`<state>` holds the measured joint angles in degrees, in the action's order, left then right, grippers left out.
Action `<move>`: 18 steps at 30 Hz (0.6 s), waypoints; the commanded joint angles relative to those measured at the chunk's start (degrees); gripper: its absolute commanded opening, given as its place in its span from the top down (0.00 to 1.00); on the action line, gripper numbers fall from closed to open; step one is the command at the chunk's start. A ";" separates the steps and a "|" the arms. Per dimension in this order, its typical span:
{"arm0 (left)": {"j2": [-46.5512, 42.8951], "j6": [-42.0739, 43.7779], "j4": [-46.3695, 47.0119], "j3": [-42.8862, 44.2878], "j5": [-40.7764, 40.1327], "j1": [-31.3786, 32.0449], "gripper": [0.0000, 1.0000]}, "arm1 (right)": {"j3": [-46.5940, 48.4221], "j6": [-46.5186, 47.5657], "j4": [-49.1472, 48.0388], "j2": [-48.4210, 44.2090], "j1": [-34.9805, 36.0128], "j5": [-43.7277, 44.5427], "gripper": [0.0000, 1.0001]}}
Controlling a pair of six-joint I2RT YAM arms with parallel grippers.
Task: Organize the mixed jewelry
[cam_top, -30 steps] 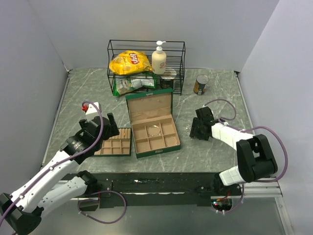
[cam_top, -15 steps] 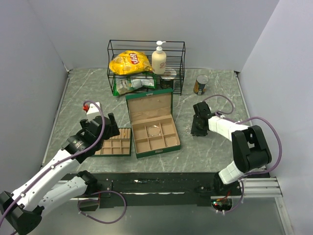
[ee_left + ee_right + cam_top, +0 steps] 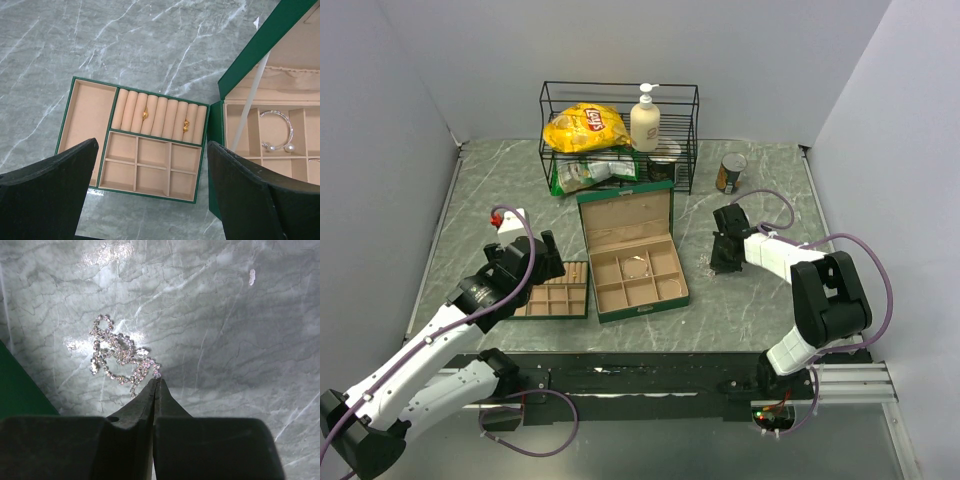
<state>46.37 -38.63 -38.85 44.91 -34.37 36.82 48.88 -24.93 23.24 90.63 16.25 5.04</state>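
Note:
A tangled silvery rhinestone chain (image 3: 117,357) lies on the marble right of the green box (image 3: 620,232). My right gripper (image 3: 157,380) points down at it, shut, its tips pinching the chain's near end. The left gripper (image 3: 152,145) hangs open above the flat compartment tray (image 3: 90,120), holding nothing. Two small gold rings (image 3: 145,114) (image 3: 185,126) sit in the tray's ring rolls. A silvery wire bangle with bead ends (image 3: 280,131) rests in a compartment of the box.
A black wire rack (image 3: 618,135) at the back holds a yellow chip bag (image 3: 584,127), a soap bottle (image 3: 645,120) and green packets. A can (image 3: 730,172) stands to its right. The box lid (image 3: 260,45) stands open.
The right gripper swung its tips onto the chain and closed from open to shut. The left arm has stayed where it was.

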 commanded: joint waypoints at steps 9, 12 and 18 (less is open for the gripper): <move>-0.05 0.40 0.79 1.50 0.18 -0.26 0.04 | -1.42 3.22 -0.22 -9.76 -0.17 -1.61 1.00; -0.05 0.40 0.71 1.59 0.27 -0.26 0.04 | -1.42 3.48 0.40 -12.83 -0.17 -2.05 1.00; -0.67 0.40 0.79 1.50 0.27 -0.26 0.04 | -0.29 3.22 2.41 -12.16 -0.25 -1.61 0.67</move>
<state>46.35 -38.61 -38.85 44.91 -34.30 36.82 47.31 -22.41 23.70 77.34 16.23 3.14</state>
